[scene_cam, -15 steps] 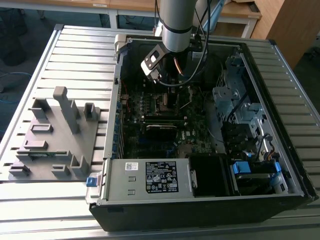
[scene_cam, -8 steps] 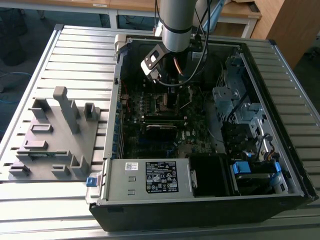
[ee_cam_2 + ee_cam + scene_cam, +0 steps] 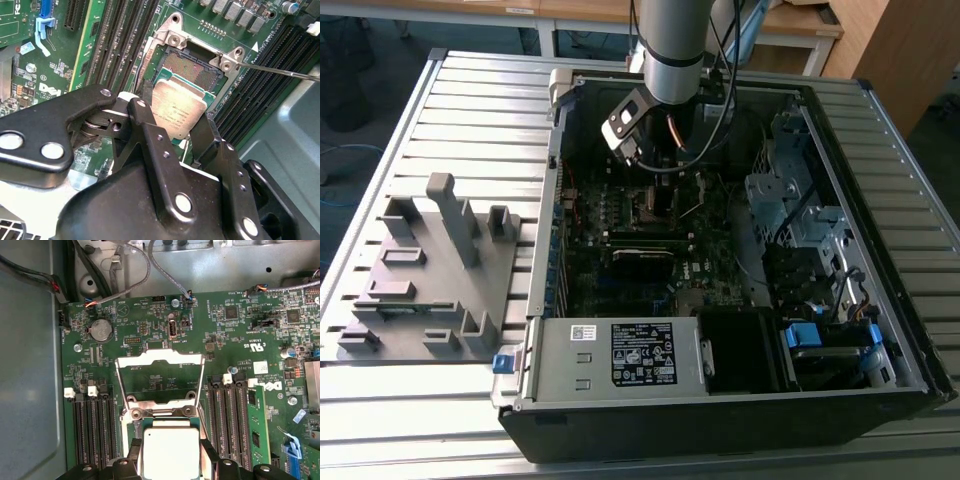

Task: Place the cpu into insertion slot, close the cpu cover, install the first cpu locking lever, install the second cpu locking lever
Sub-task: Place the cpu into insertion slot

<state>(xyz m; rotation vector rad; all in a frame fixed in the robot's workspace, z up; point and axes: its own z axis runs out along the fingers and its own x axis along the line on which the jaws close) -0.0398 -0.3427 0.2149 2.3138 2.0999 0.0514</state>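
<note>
The black fingers [image 3: 150,145] clamp the edges of the square, silvery cpu [image 3: 176,112]. Just beyond their tips lies the dark, metal-rimmed insertion slot [image 3: 192,67], and past it the thin steel cpu cover [image 3: 160,356] stands open. The computer case [image 3: 720,425] rests on a ribbed grey bench [image 3: 470,100].

Black memory slots [image 3: 92,430] run close along both sides of the jaws, and there's a green memory stick [image 3: 256,425] seated in one bank. A coin battery [image 3: 100,330] sits well apart from the jaws. Far from them, toward the exterior view's left, a grey fixture tray [image 3: 430,280] rests on the slatted table [image 3: 470,100].
</note>
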